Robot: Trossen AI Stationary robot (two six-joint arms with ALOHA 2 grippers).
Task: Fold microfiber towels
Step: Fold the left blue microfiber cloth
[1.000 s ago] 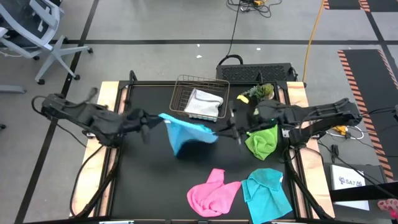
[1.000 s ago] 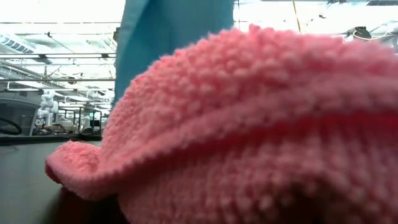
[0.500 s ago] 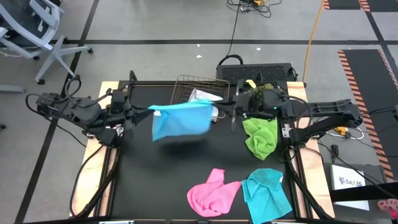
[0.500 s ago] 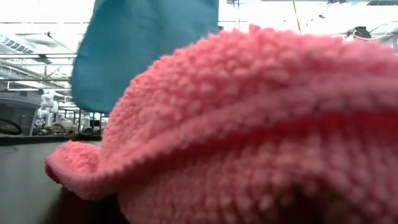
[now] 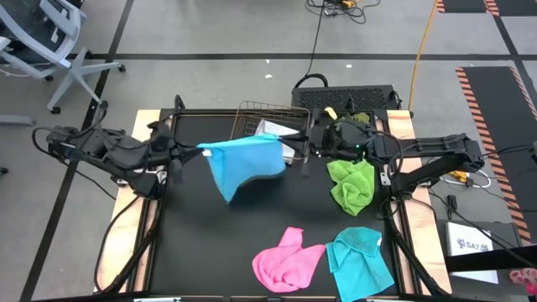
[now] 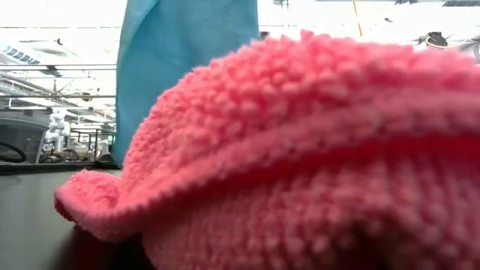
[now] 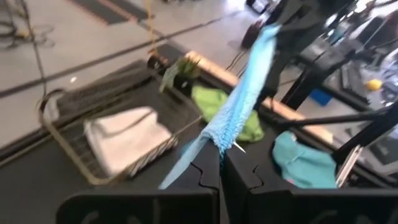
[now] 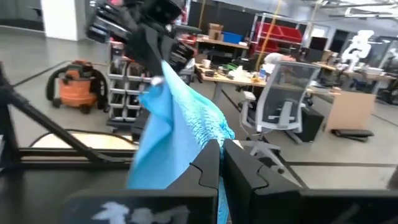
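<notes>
Cyan-blue microfiber towel held aloft (image 5: 245, 163): a soft square cloth stretched in the air between the two arms, above the far half of the black worktop (image 5: 201, 243); its top edge runs nearly level from one gripper to the other and the rest hangs down, narrowing to a point at the lower left.
Left gripper (image 5: 200, 152): jaws closed on the cloth's left corner; in the left wrist view the blue fabric rises out from between the dark fingers (image 7: 202, 177).
Right gripper (image 5: 289, 150): jaws closed on the cloth's right corner, just in front of the basket; in the right wrist view the cloth stands up from the pinched fingers (image 8: 208, 163).
Copper wire basket (image 5: 252, 113): at the far edge of the worktop, with the white-grey folded towel (image 5: 270, 131) lying inside it, partly hidden behind the raised cloth.
Lime green microfiber towel (image 5: 353, 185): crumpled on the worktop's right side, below the right arm.
Pink microfiber towel (image 5: 287, 260): bunched at the near edge; it fills most of the low view.
Second cyan-blue microfiber towel (image 5: 360, 258): rumpled, just beside the pink one on its right, touching it.
Small green plant (image 5: 353, 117): at the far right corner, behind the right arm.
</notes>
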